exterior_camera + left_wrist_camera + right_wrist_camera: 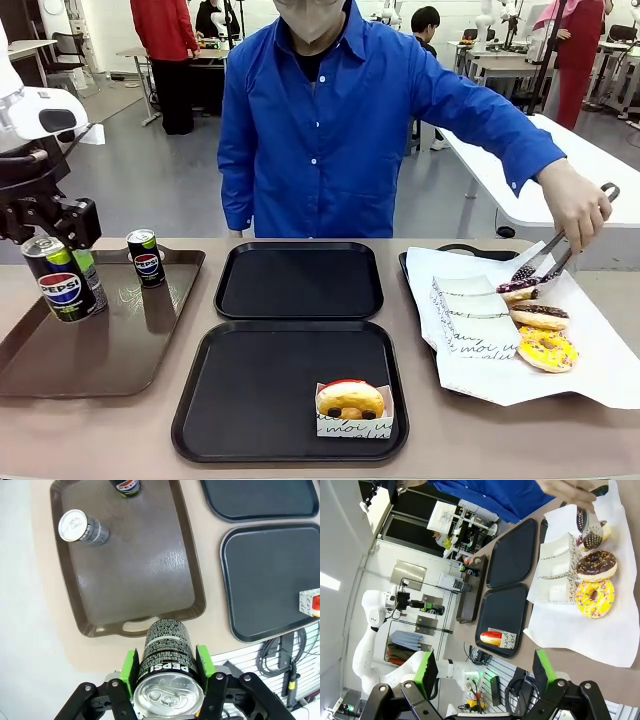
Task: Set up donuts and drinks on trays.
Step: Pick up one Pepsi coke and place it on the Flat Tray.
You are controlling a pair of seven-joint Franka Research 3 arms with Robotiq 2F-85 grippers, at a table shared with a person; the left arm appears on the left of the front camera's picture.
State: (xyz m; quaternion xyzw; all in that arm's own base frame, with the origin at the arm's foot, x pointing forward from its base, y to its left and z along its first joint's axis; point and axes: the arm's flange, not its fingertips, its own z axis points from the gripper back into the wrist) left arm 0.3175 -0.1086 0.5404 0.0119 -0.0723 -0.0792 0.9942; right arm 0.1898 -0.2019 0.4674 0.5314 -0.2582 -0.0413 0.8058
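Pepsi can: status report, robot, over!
Left pincer shut on Pepsi can, at brown tray. Right pincer open. Boxed donut on near black tray. Person's tongs at loose donuts.

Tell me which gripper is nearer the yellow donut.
Right. The right gripper hangs open with the yellow donut just ahead; the left gripper, holding a Pepsi can, is far off by the brown tray.

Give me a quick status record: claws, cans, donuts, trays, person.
left claw: shut on Pepsi can, near brown tray's edge
right claw: open, holding nothing
brown tray: second Pepsi can and grey can standing
near black tray: one boxed donut
person's hand: tongs on dark-glazed donut
paper-lined tray: yellow donut, chocolate donut
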